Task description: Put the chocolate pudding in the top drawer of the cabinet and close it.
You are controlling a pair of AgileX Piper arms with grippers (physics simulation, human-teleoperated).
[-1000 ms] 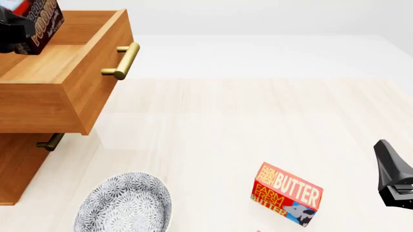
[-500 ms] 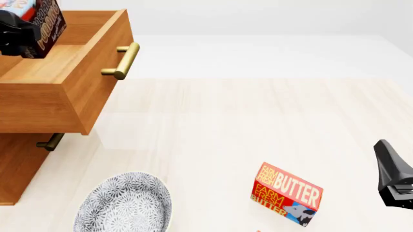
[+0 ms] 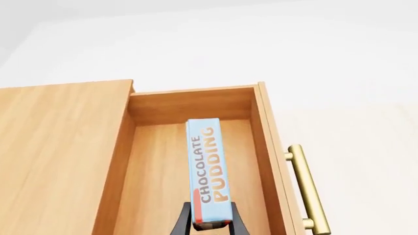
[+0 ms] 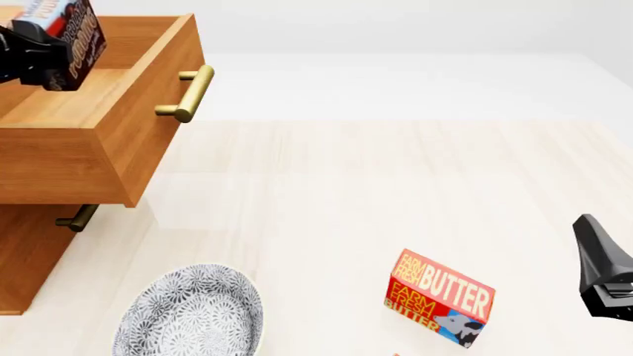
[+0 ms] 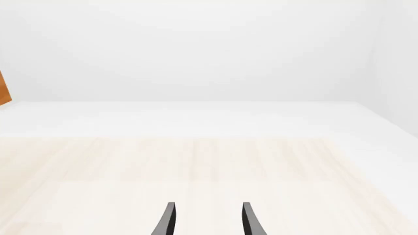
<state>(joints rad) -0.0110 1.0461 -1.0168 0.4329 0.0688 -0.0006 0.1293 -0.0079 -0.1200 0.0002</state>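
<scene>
The chocolate pudding [image 3: 207, 171] is a thin light blue box with dark sides, also seen in the front view [image 4: 71, 33]. My left gripper [image 3: 210, 226] is shut on its near end and holds it above the inside of the open top drawer [image 3: 189, 161]. In the front view the left gripper [image 4: 40, 55] is at the far left over the drawer [image 4: 109, 126], which is pulled out of the cabinet [image 4: 25, 252]. Its brass handle [image 4: 186, 94] faces right. My right gripper [image 5: 205, 220] is open and empty; it rests low at the right edge [image 4: 603, 271].
A red "Farm Fresh Butter" box [image 4: 437, 298] stands on the table at front right. A patterned grey plate [image 4: 188, 311] lies at front left, near the cabinet. The lower drawer's brass handle [image 4: 75, 218] shows under the open drawer.
My left gripper has shifted the pudding slightly to the right and a little down over the open drawer. The right arm has not moved.
</scene>
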